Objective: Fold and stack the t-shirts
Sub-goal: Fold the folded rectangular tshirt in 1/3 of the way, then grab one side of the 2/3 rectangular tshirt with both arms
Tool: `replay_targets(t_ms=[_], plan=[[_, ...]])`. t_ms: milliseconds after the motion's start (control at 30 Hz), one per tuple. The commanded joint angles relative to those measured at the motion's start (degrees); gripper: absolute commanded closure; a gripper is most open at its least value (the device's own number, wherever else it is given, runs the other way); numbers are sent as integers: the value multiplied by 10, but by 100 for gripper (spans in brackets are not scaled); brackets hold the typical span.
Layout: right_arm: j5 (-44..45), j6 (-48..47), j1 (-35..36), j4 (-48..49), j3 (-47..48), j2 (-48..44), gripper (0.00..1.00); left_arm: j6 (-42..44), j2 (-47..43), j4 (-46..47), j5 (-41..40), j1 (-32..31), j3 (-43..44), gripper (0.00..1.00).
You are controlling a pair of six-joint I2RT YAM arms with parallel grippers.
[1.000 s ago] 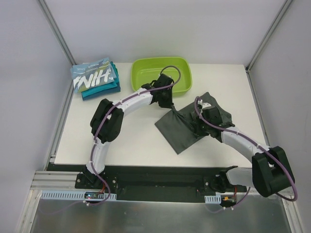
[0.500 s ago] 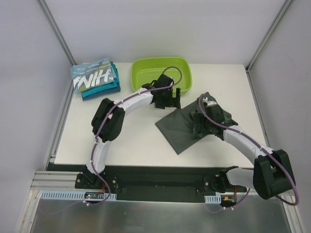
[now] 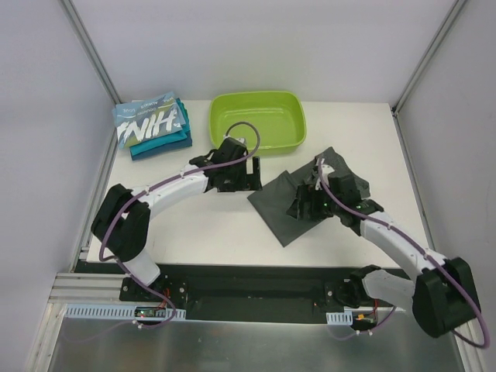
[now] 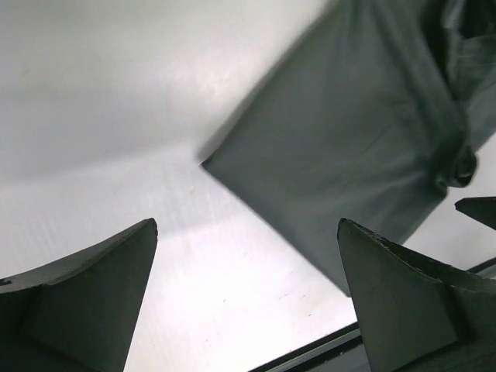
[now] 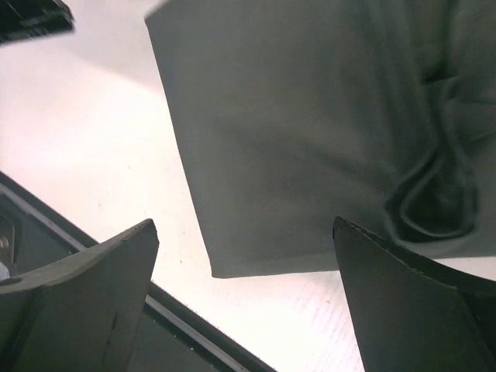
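- The left gripper [image 3: 246, 180] sits near the middle of the overhead view, just left of the dark grey t-shirt [image 3: 279, 218]. In its wrist view the left gripper [image 4: 246, 226] has its fingers [image 4: 85, 302] spread wide in the lower corners. Bare white table [image 4: 116, 116] shows between them, and the dark grey t-shirt [image 4: 349, 155] fills the upper right, its lower edge slanting down into the gap to the right-hand tip in the view.
- The right gripper [image 3: 304, 206] hangs over the shirt, right of centre in the overhead view. In its wrist view the right gripper [image 5: 244, 226] also has its fingers [image 5: 85, 302] set wide apart and pinching nothing. The near edge of the dark grey t-shirt [image 5: 294, 139] runs across the gap between them. Whether the tips touch the cloth cannot be told.
- The dark grey shirt lies on the table [image 3: 201, 225], turned like a diamond. Its lower-left part is a flat panel with straight edges, and its right side is bunched into loose folds.
- In the upper left of the overhead view is a folded stack, with the light blue lettered t-shirt [image 3: 151, 124] on top of the teal t-shirts [image 3: 167, 144].
- A lime-green tub [image 3: 257, 118] stands at the top centre.
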Motion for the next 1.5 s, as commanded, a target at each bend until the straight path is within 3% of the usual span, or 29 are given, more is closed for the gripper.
replay_targets(t_ms=[0, 167, 367, 467, 567, 800, 1067, 1267, 1467], plan=[[-25, 4, 40, 11, 40, 86, 4, -39, -37, 5, -38, 28, -69, 1], [91, -38, 18, -81, 93, 164, 4, -50, -47, 5, -18, 53, -106, 1], [204, -73, -34, -116, 126, 176, 4, -50, -56, 5, -30, 55, -112, 1], [211, -90, -38, -130, 151, 170, 4, -49, -48, 5, -26, 55, -105, 1], [142, -107, -33, -137, 155, 147, 4, -50, -39, 6, -14, 55, -96, 1], [99, -141, 124, -86, 95, 66, 4, -44, 23, 26, 47, 55, -51, 4], [114, -109, 269, -49, 71, 108, 1, -51, 97, 37, 110, 54, -8, 30], [138, -106, 317, -63, 94, 172, 4, -50, 117, 44, 141, 54, -17, 46], [162, -103, 331, -87, 107, 214, 12, -52, 131, 48, 146, 54, -24, 53]])
